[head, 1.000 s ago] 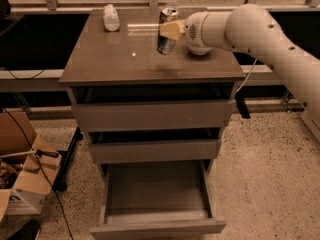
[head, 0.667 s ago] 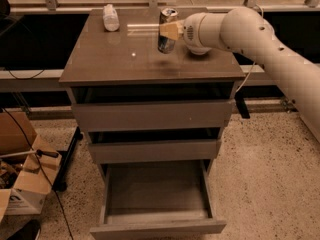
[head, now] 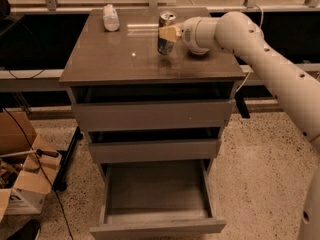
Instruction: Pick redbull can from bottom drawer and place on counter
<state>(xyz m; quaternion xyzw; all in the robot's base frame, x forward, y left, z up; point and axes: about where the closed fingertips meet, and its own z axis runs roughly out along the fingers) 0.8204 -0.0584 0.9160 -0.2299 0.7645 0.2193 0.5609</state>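
I am reaching in from the right over the counter (head: pixel 125 59), and my end effector (head: pixel 169 32) is releasing the redbull can (head: pixel 164 45) around its upper body, with the tan fingers opening away from its sides. The can is sitting at the very tip of my end effector, to its left as the camera is showing it. It is standing upright, its long axis vertical and its silver top facing up. My wrist is lying roughly level, so I am reaching to the can from the side rather than from above.

The relation I am weighing is the one between the can's base and the counter directly beneath it. The base is at or very close to the glossy surface, over the back-right part of the top, but I cannot tell whether it is touching or hanging just above. I am judging that the coming move is any short straight descent still left, then to finish letting go, with the can's axis kept vertical so it is not tipping.

A white bottle (head: pixel 110 17) is lying well apart at the back-left corner. The bottom drawer (head: pixel 155 189) is standing pulled out below, with nothing showing inside it.
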